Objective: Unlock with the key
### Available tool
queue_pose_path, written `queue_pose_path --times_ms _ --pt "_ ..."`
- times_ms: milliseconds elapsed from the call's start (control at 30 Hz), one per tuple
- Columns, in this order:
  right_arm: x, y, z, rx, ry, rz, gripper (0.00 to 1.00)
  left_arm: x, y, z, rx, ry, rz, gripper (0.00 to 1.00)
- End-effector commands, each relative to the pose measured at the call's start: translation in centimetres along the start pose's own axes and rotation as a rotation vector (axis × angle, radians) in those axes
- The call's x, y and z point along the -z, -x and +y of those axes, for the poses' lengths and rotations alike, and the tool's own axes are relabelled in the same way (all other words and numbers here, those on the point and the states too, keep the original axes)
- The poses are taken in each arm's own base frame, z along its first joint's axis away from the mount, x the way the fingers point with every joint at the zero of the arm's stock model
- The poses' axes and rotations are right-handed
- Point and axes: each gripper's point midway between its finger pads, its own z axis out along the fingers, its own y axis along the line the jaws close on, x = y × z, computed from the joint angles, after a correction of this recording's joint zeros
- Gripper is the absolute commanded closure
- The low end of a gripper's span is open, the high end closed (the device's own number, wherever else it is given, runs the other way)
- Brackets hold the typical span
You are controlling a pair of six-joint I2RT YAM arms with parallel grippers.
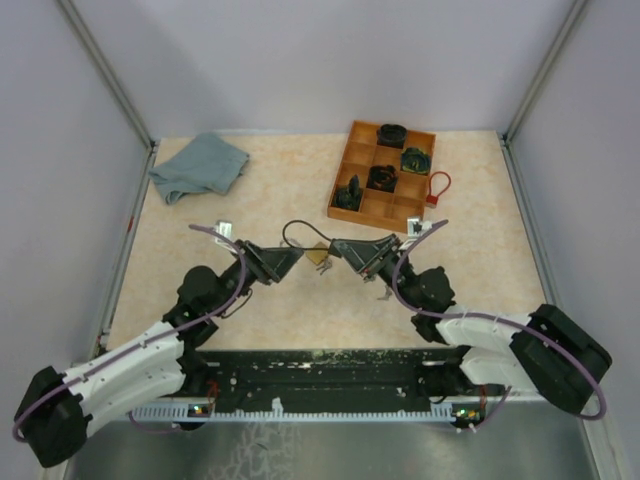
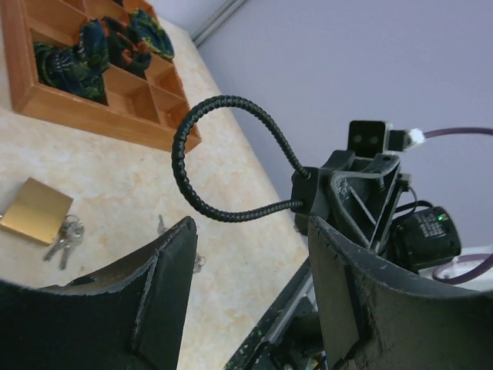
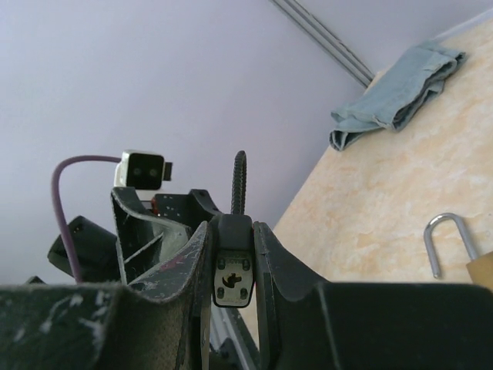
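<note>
My right gripper [image 3: 231,228] is shut on a black cable lock [image 3: 233,266], whose metal keyhole plate faces the camera between the fingers. The lock's ribbed black cable [image 2: 185,131] arcs up and over toward my left gripper [image 2: 250,231], which is open with nothing between its fingers. In the top view both grippers [image 1: 297,257] [image 1: 338,247] meet tip to tip at the table's middle. A brass padlock [image 2: 35,210] lies on the table with a bunch of keys [image 2: 65,235] beside it. Its open shackle [image 3: 447,239] also shows in the right wrist view. A small loose key [image 2: 160,224] lies nearby.
A wooden compartment tray [image 1: 340,170] holding dark items stands at the back right, with a red loop [image 1: 437,187] beside it. A crumpled blue cloth [image 1: 198,165] lies at the back left. Grey walls enclose the table on three sides.
</note>
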Motion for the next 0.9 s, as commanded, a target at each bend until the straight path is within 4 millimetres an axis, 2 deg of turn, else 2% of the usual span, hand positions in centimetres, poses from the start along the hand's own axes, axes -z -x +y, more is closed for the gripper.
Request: queue_pose_path --times_ms 0,100,200,333,500,533,700,733,867 --pt "-0.6 3.0 4.3 -0.059 0.149 -0.156 1.00 -0.3 1.9 -3.8 0.113 -0.164 -0.081 0.35" --pt "-0.3 3.3 3.8 -0.061 0.128 -0.175 1.00 -0.6 1.8 -3.9 0.113 -0.165 -0.069 0.35" --pt "-0.5 3.4 4.8 -0.023 0.153 -0.159 1.00 -0.7 1.8 -3.1 0.110 -0.130 -0.079 0.35" --pt "-1.1 2.3 5.8 0.021 0.189 -0.084 1.00 -0.6 2.2 -2.8 0.099 -0.124 -0.112 0.36" --pt "-1.3 1.3 6.8 -0.003 0.252 -0.032 1.00 -0.6 2.7 -3.9 0.083 -0.181 -0.133 0.44" --pt "-1.4 1.1 6.7 -0.009 0.254 -0.024 1.00 -0.6 2.7 -4.1 0.079 -0.191 -0.130 0.48" --pt "-1.4 -0.1 6.5 -0.020 0.268 0.028 1.00 -0.4 2.8 -4.7 0.060 -0.226 -0.136 0.92" --pt "-1.3 -0.4 6.3 -0.011 0.261 0.045 0.97 -0.3 3.1 -4.6 0.057 -0.222 -0.149 0.99" --pt "-1.2 -1.9 5.3 0.057 0.218 0.149 0.82 0.2 3.4 -4.0 0.038 -0.174 -0.157 1.00"
